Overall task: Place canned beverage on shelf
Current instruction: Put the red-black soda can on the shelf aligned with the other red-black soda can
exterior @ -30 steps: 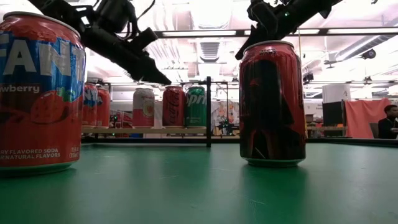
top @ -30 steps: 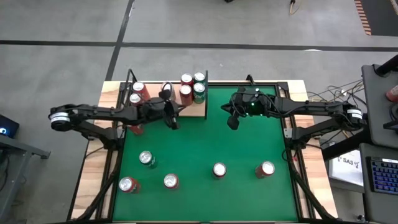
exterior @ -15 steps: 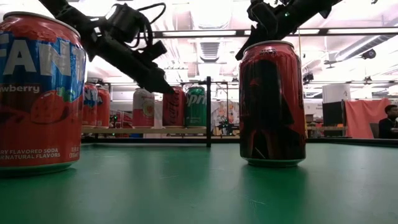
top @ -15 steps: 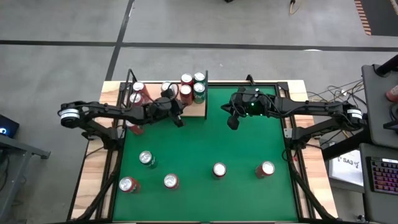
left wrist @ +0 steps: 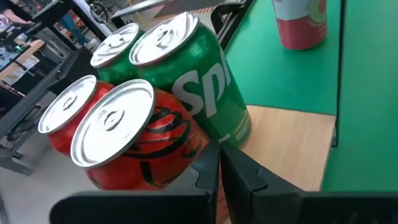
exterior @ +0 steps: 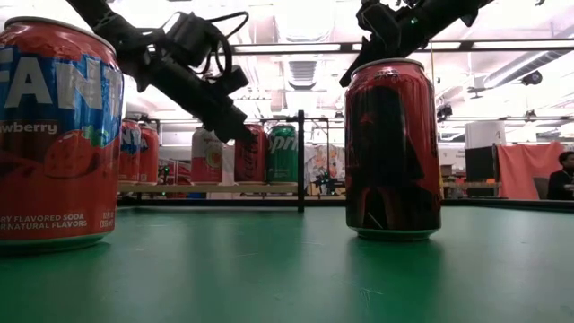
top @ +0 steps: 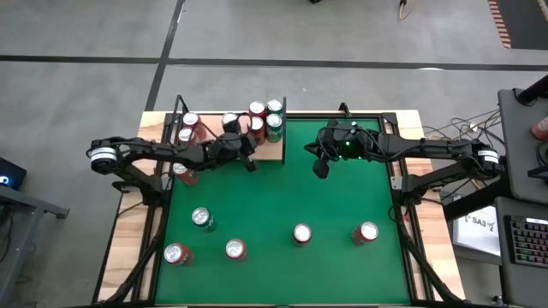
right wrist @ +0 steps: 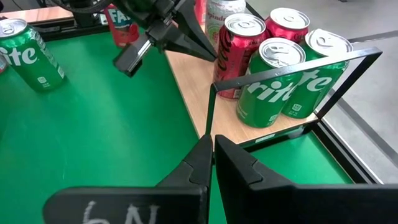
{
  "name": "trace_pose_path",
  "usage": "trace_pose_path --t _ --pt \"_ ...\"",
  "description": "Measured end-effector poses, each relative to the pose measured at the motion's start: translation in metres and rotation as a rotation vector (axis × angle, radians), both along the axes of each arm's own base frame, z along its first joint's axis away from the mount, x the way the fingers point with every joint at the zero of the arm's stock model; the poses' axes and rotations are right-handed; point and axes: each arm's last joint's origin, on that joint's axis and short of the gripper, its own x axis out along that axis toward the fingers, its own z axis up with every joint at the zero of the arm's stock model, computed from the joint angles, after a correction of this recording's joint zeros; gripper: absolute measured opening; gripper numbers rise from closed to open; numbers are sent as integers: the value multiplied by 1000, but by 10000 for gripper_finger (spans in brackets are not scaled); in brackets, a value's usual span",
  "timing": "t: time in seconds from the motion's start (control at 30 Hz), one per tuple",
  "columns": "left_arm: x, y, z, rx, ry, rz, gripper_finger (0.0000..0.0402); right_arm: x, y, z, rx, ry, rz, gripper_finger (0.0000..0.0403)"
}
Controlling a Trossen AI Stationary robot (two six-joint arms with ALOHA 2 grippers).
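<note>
The shelf (top: pixel 271 152) is a pale wood panel with black rods at the table's far left, and several cans stand upright on it. My left gripper (top: pixel 250 164) is shut and empty. It slants down over the shelf's near edge, its tips (left wrist: pixel 217 163) at the upper half of a red can (left wrist: pixel 143 149) and next to a green Sprite can (left wrist: pixel 199 87). My right gripper (top: pixel 319 169) is also shut and empty, hovering above the green felt right of the shelf. Loose cans stand on the felt nearer the front, among them a green one (top: pixel 203 219) and a red one (top: pixel 177 254). My left gripper's shut fingertips (right wrist: pixel 210 52) stand close against the upper side wall of the red can (right wrist: pixel 229 59), coming from the table's left and slanting down. I cannot tell whether they touch it. The can stands upright on the shelf.
Three more cans (top: pixel 235 249), (top: pixel 301 233), (top: pixel 366 232) stand along the near part of the felt, and a red Fanta can (top: pixel 184 174) stands under my left arm. A black rod frame (right wrist: pixel 292 68) edges the shelf's right end. Open felt lies in the middle.
My left gripper has gone toward the table's far edge and down, tipping further downward, and has closed in on the red can on the shelf. Its fingers have stayed shut. The cans have not visibly shifted.
</note>
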Motion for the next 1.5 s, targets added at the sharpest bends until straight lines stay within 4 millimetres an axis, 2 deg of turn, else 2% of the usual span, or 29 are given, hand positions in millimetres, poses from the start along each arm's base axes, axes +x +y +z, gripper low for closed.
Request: trace_pose_path --t 0.4,0.63,0.7,0.83,1.07,1.27,1.5 --pt "1 2 3 8 -10 2 0 0 0 0 -2 -3 1 11" --pt "-1 -8 15 -10 -51 -86 0 0 0 0 4 -5 -3 11" --pt "-5 -12 19 -2 -16 -141 0 0 0 0 6 -5 -4 11" --pt "-19 -14 20 49 169 -224 0 0 0 0 15 -8 -9 11" --pt "-30 -5 23 1 177 -156 0 1 0 1 14 -14 -9 11" --pt "-29 0 21 6 151 -66 0 1 0 2 7 -34 -8 11" --pt "-24 3 23 29 112 -63 0 1 0 2 5 -33 -7 11"
